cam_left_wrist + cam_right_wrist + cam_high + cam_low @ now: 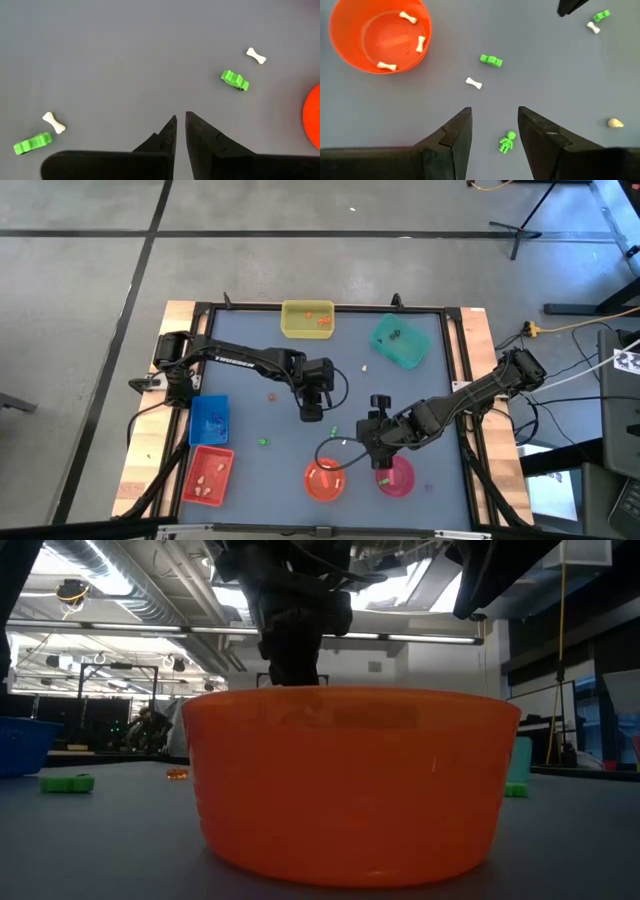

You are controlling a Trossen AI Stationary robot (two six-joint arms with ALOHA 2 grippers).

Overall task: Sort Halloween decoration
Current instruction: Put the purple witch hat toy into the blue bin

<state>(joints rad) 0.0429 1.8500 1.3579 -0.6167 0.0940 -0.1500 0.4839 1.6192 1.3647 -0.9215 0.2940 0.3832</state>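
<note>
The Halloween decoration is tiny trinkets strewn over the grey table. In the right wrist view, my right gripper is open, with a green skeleton figure lying on the table between its fingers. A white bone and a green piece lie just ahead. In the high view it hovers by the pink bowl. My left gripper is shut with only a slit showing. It hangs over bare table mid-table, between a green piece and bone pair and another pair.
An orange bowl holding three white bones sits at the near edge. A yellow tray and a teal tray stand at the far side. A blue tray and a red tray stand on the left. A beige trinket lies apart.
</note>
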